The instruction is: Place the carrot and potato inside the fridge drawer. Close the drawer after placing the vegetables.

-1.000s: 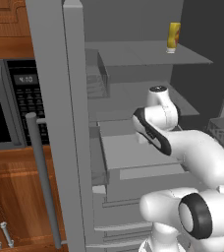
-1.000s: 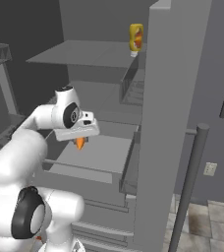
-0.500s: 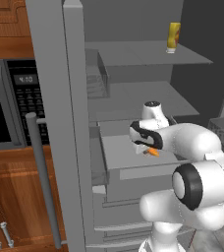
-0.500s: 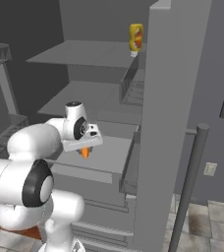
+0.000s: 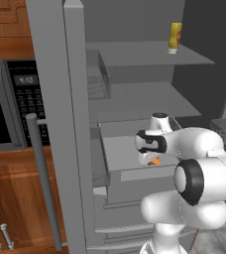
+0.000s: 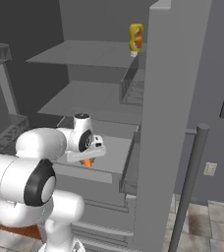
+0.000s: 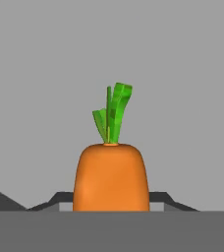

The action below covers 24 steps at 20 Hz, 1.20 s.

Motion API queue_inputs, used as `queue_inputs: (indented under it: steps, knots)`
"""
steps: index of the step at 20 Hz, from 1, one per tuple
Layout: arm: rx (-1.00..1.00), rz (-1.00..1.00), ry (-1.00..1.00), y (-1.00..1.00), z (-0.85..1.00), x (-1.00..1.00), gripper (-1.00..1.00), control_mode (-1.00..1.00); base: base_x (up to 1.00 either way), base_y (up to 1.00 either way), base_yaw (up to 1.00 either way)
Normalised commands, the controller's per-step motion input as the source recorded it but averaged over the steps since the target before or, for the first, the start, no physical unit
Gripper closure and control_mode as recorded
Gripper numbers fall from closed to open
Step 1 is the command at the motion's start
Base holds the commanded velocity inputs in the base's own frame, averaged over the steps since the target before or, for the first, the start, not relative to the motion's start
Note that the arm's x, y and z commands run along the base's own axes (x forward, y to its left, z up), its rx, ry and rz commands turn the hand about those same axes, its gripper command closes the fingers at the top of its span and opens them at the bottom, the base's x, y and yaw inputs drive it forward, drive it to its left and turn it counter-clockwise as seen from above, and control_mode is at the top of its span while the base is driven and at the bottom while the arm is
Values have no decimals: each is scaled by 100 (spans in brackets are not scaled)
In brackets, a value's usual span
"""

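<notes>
The fridge drawer is pulled out, its grey floor open to above. My gripper hangs low over the drawer's front part, shut on the carrot. From the right base view the carrot pokes out orange under the gripper, just behind the drawer's front wall. In the hand view the carrot stands between the dark fingertips, green top pointing away, against the plain grey drawer floor. Whether the carrot touches the floor I cannot tell.
A yellow bottle stands on the top shelf. The open fridge door with its bar handle stands left of the drawer, with door bins inside. A microwave sits further left.
The hand has come down and forward with the carrot, from above the drawer to low inside its front part. The drawer has stayed open.
</notes>
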Motion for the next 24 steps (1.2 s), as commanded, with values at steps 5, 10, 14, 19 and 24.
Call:
queue_inputs:
  steps: [5,10,14,19,24]
  knots:
    - [8,12,1,-11,-26,-57,100,-100,0,0,0]
    - [2,7,12,0,-8,-15,100,-100,0,0,0]
    - [2,6,19,-2,0,45,100,-100,0,0,0]
    - [1,8,16,0,-6,60,100,-100,0,0,0]
    - [0,7,5,-1,-40,4,-100,-100,0,0,0]
